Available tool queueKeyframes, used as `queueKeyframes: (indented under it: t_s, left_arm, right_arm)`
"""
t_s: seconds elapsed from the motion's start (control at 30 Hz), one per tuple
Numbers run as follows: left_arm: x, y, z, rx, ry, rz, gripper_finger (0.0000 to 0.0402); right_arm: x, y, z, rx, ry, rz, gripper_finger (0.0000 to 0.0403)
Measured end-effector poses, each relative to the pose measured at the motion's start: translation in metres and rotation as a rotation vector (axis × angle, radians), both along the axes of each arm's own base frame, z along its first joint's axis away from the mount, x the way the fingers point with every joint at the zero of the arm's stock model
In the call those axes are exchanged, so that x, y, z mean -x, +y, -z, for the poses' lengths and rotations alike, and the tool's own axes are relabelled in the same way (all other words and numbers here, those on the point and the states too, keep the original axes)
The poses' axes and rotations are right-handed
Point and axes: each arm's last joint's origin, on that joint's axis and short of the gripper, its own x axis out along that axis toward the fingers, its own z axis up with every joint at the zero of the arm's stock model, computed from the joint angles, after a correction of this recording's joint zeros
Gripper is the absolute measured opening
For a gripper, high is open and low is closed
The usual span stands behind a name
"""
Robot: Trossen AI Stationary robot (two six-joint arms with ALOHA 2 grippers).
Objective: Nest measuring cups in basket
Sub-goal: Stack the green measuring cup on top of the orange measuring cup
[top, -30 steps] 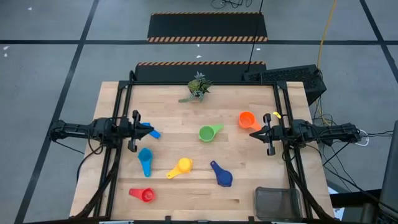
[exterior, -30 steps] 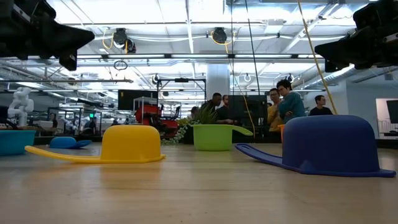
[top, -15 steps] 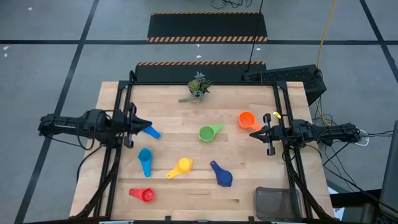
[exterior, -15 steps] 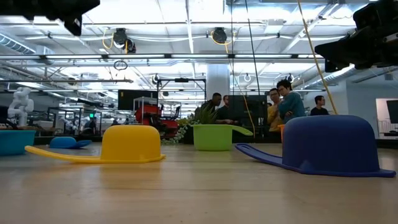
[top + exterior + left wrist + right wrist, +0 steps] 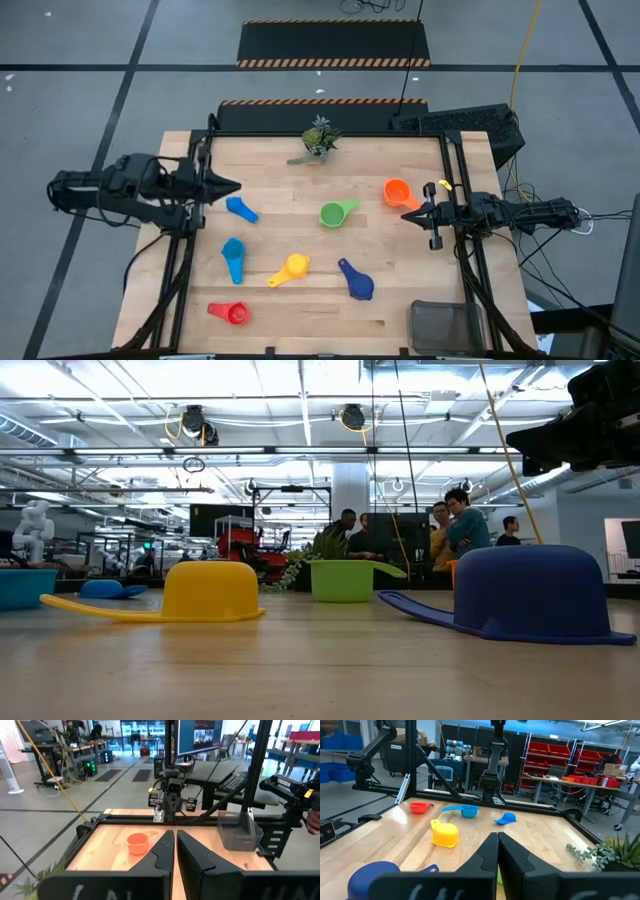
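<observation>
Several measuring cups lie scattered on the wooden table: orange (image 5: 396, 192), green (image 5: 336, 213), yellow (image 5: 291, 268), dark blue (image 5: 356, 281), light blue (image 5: 234, 257), red (image 5: 230, 313) and a small blue one (image 5: 241, 209). In the low view the yellow cup (image 5: 210, 592) and the dark blue cup (image 5: 530, 595) rest rim down, while the green cup (image 5: 345, 580) stands upright. The grey plastic basket (image 5: 447, 327) sits at the near right corner. My left gripper (image 5: 236, 186) is shut, raised by the left edge, just beyond the small blue cup. My right gripper (image 5: 405, 213) is shut, beside the orange cup.
A small green plant sprig (image 5: 316, 140) stands near the far edge. Black frame rails run along both sides of the table (image 5: 300, 235). People stand in the room behind (image 5: 450, 520). Bare wood lies between the cups and the basket.
My left arm has drawn back toward the table's left edge and risen, leaving the top of the low view; its tip now sits a little farther from the small blue cup, which stays on the table.
</observation>
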Motion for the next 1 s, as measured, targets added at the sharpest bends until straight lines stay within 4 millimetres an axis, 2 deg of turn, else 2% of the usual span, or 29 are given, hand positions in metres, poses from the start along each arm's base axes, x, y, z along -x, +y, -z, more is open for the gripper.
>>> queueKeyframes:
  t_s: [0.13,0.27,0.47,0.7,0.93,1.0]
  left_arm:
    - [-0.004,0.0,-0.016,-0.003,0.047,0.0,0.0024]
    - [-0.012,-0.001,-0.022,-0.01,0.099,-0.003,0.0024]
    - [-0.029,-0.003,-0.012,-0.016,0.196,-0.004,0.0024]
    - [-0.046,-0.013,0.002,-0.02,0.305,0.04,0.0024]
    - [-0.058,-0.025,0.009,-0.032,0.344,0.093,0.0024]
    - [-0.06,-0.027,0.01,-0.035,0.351,0.091,0.0024]
  right_arm:
    - [0.0,0.0,0.0,0.0,0.0,0.0,0.0]
    - [0.0,0.0,0.0,0.0,-0.001,-0.001,0.0]
    - [0.0,0.0,0.0,-0.033,0.001,-0.001,0.0]
    - [0.0,0.0,0.0,-0.345,0.017,-0.008,0.0]
    - [0.001,0.0,-0.003,-0.364,0.025,-0.01,0.0]
    - [0.003,0.0,-0.019,-0.362,-0.018,-0.019,0.0]
